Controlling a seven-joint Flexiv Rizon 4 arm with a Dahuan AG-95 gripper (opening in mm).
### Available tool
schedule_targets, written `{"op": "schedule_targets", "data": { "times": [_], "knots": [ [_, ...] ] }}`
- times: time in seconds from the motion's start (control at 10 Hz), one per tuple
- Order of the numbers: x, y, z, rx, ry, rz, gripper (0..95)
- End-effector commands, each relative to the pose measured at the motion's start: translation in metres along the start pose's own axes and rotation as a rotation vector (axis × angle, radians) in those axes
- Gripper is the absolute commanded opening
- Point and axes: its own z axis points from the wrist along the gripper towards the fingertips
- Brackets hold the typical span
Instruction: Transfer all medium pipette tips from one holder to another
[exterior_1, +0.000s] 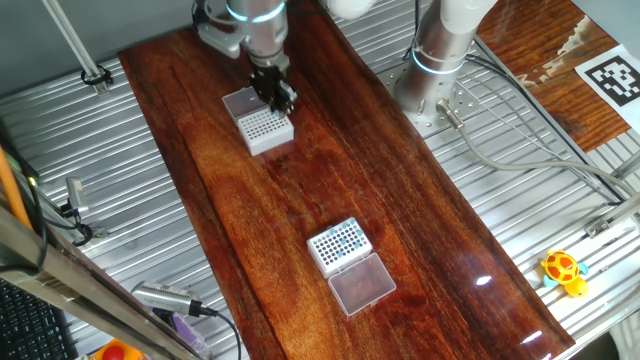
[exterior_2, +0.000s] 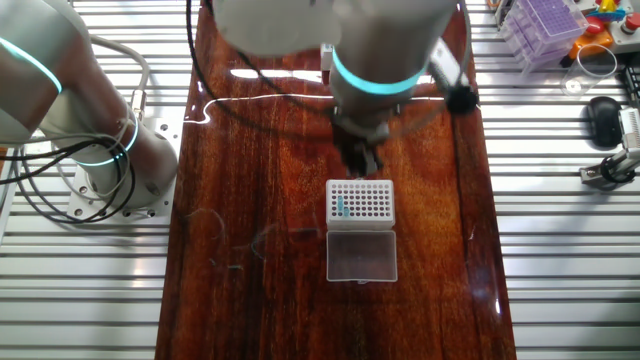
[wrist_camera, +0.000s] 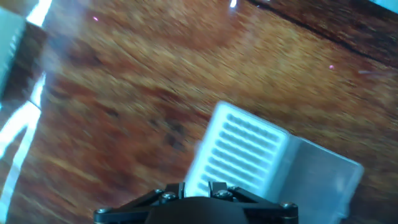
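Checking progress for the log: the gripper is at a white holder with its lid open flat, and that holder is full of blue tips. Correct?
Not quite. The holder at the gripper is mostly empty. The other fixed view shows only a few blue tips near one edge, and the rest are bare holes. Its lid does lie open flat, as you said.

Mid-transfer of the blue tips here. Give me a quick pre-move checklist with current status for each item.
1. Gripper positioned over the far tip box: ok, it sits at that box's edge.
2. Tip held in the gripper: cannot tell, fingertips are hidden or blurred in every view.
3. Far box lid open: ok, clear lid lies flat beside it.
4. Near tip box open: ok.
5. Blue tips in the near box: ok, many visible.
6. Tips in the far box: a few blue ones show at one side.
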Motion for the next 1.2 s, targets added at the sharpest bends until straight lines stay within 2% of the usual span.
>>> {"op": "schedule_targets", "data": {
  "times": [0.1, 0.3, 0.4, 0.5, 0.9, 1.2],
  "knots": [
    [-0.021, 0.041, 0.0, -0.006, -0.003, 0.071, 19.0],
    [-0.034, 0.092, 0.0, -0.002, -0.003, 0.147, 19.0],
    [-0.035, 0.1, -0.001, 0.007, -0.001, 0.158, 0.0],
    [-0.035, 0.095, -0.004, 0.008, 0.004, 0.143, 0.0],
    [-0.035, 0.095, -0.004, -0.026, 0.052, -0.074, 0.0],
    [-0.034, 0.096, -0.004, -0.029, 0.058, -0.102, 0.0]
  ]
}}
